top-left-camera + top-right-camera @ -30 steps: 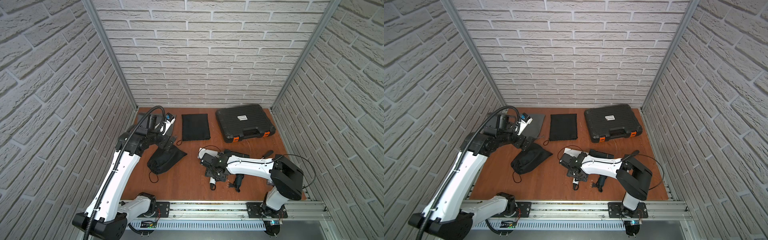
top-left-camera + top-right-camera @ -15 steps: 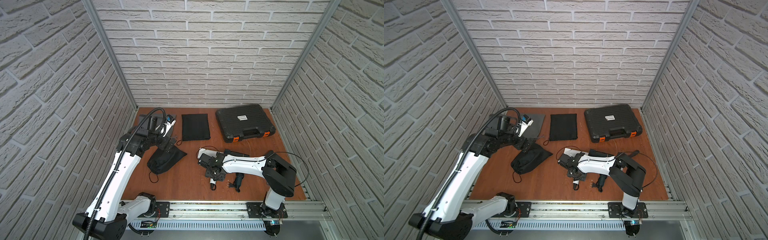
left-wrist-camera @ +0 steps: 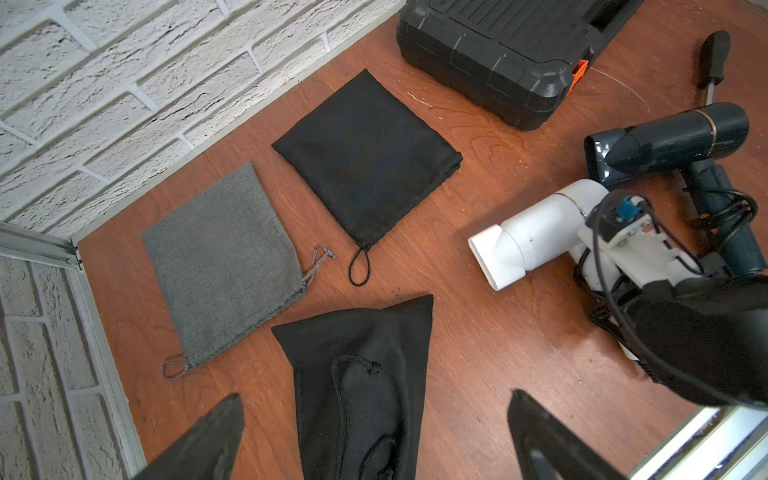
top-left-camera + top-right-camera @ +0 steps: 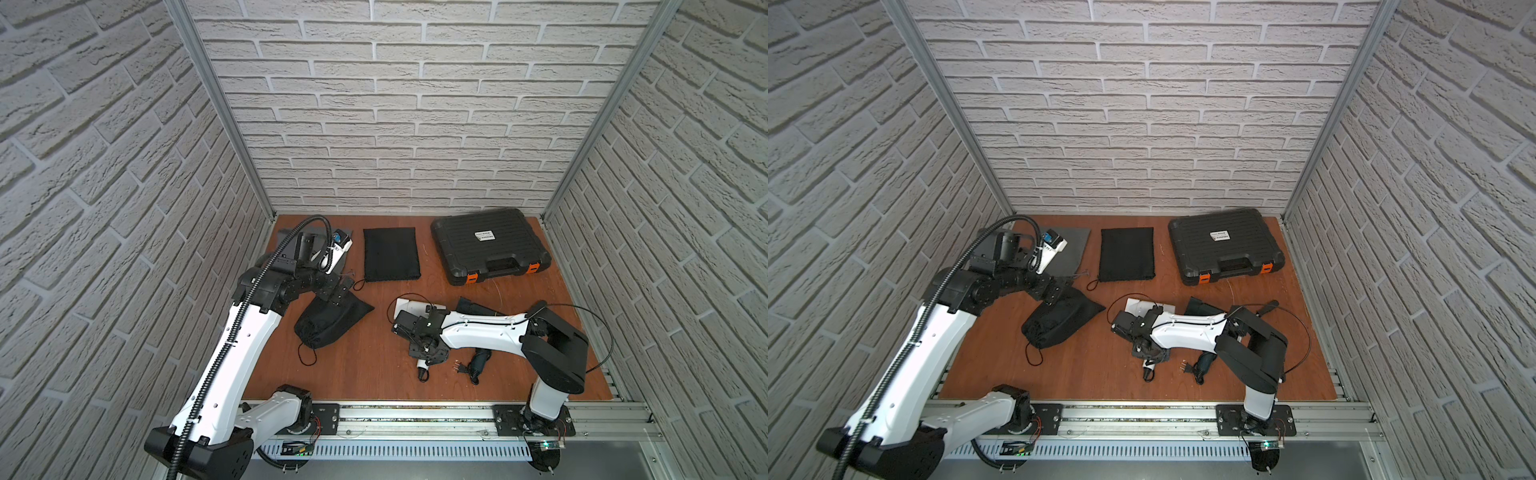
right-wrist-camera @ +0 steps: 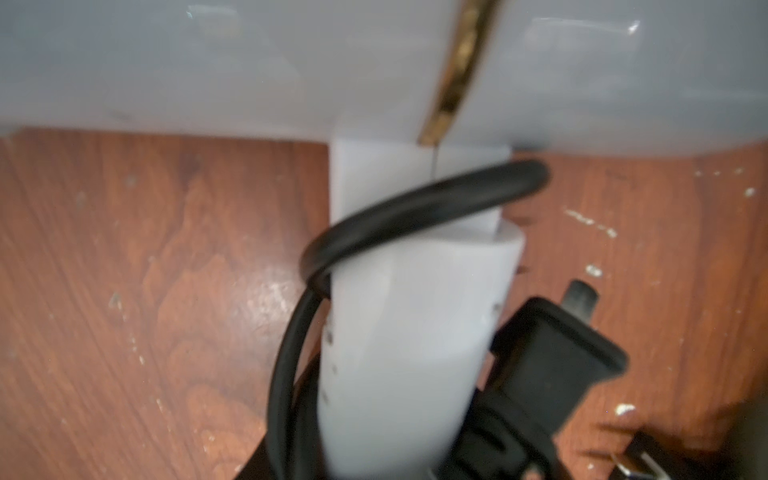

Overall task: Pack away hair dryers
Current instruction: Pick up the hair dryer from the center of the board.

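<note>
Wooden table (image 4: 374, 374), brick-pattern walls on three sides.

Black hard case (image 4: 490, 249) is shut, orange latches to the front, at the far right.

The left arm reaches to the far left and hides part of the flat grey pouch (image 3: 224, 262) in both top views. The right arm lies low across mid-table, over both loose dryers.

A flat black pouch (image 4: 390, 253) lies between the grey pouch and the case. A bulging black pouch (image 4: 328, 322) lies nearer, contents hidden.

The left gripper (image 3: 374, 395) hangs above the bulging pouch's far end, jaws spread wide, nothing between them.

The white hair dryer (image 3: 536, 232) lies on its side at mid-table, nozzle toward the pouches. The right gripper (image 4: 424, 353) sits over its handle. Cannot tell whether the jaws grip it: the wrist view is filled by the handle.

The dark teal hair dryer (image 3: 681, 141) lies just beside the white one, largely under the right arm.

A black cord (image 5: 395, 216) loops across the white handle, with the plug (image 5: 552, 353) just beside it.

A screwdriver (image 3: 712, 58) lies near the teal dryer.
</note>
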`<state>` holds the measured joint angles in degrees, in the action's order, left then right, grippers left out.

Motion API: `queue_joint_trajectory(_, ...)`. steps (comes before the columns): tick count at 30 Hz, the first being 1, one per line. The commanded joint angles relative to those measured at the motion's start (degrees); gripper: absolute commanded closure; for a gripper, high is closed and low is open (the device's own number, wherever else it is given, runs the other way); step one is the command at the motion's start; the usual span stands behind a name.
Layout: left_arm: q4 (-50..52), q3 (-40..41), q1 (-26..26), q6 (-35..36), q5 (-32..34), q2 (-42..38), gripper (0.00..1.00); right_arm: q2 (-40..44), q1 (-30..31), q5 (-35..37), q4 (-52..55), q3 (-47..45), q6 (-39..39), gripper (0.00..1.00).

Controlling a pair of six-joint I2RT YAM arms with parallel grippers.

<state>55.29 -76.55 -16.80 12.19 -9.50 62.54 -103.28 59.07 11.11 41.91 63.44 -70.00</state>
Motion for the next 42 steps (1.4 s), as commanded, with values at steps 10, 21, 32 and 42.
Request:
queue_joint_trajectory(10, 1.1, -8.8, 1.6, -3.3, 3.6, 1.5, 0.02, 6.1, 2.3, 4.4, -2.5, 1.9, 13.1, 0.98)
queue_joint_trajectory(21, 9.1, -22.7, 9.9, -7.3, -13.6, 9.4, 0.02, 15.5, 2.4, 9.0, -6.0, 3.7, 26.7, 0.98)
queue_joint_trajectory(32, 24.9, -34.3, 9.9, 1.0, -37.6, 19.1, 0.02, 18.1, 4.7, 18.6, -1.3, 18.8, 44.0, 0.98)
queue_joint_trajectory(42, 30.5, -36.2, 6.6, 3.6, -39.4, 21.1, 0.02, 22.0, 5.7, 21.6, -2.4, 21.2, 50.6, 0.98)
